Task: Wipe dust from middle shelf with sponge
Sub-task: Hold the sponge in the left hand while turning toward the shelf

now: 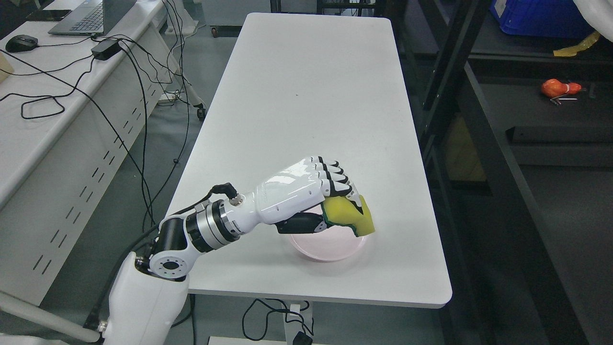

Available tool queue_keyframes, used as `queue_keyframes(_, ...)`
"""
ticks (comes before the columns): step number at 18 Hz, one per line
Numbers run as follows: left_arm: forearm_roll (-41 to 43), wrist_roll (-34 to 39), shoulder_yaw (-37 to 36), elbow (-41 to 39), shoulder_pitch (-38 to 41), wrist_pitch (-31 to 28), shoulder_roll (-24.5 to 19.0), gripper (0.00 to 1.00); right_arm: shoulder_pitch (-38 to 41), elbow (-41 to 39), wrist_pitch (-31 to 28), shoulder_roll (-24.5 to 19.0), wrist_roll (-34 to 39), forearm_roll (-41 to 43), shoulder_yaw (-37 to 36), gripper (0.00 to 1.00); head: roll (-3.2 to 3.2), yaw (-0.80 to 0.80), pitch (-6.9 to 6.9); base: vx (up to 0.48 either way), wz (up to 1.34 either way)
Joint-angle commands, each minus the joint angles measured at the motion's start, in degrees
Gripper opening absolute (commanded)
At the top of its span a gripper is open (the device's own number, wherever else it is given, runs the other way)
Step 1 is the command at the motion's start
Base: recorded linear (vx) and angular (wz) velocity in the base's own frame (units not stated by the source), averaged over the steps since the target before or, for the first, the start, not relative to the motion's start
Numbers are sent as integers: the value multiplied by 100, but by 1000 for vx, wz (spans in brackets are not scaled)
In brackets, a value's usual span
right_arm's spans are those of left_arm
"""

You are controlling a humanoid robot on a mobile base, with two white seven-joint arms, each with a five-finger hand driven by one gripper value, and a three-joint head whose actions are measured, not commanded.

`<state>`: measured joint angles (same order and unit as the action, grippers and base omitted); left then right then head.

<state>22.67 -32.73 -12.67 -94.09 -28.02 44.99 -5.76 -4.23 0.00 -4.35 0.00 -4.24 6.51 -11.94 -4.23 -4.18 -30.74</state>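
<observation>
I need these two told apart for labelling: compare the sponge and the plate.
The sponge is yellow with a green layer; the plate is pale pink. The sponge is a thick block; the plate is a flat, shallow disc. The sponge is gripped in the left hand; the plate lies on the table. Both are near the table's front edge.

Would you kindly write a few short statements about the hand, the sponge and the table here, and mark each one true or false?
1. The left hand grips a yellow and green sponge. True.
2. The sponge lies flat on the dark shelf. False: it is held over the pink plate.
3. The pink plate sits on the white table. True.
4. The right hand also holds the sponge. False: no right hand is in view.
5. A laptop stands on the white table. False: the laptop is on the side desk.
</observation>
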Motion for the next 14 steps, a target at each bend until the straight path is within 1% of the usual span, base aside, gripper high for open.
queue_keyframes(1,0,-5,1,13,25,1,22,0,1,-100,-5,100,2,0,8,100,0,0,0,-171,-35)
queue_keyframes(5,0,-5,1,13,34,1,22,0,1,-100,-5,100,2,0,-1,100,0,0,0,-181,-190)
queue_keyframes(14,0,-5,-8,13,34,1,57,0,1,-100,-5,100,2,0,-1,100,0,0,0,-244,-345)
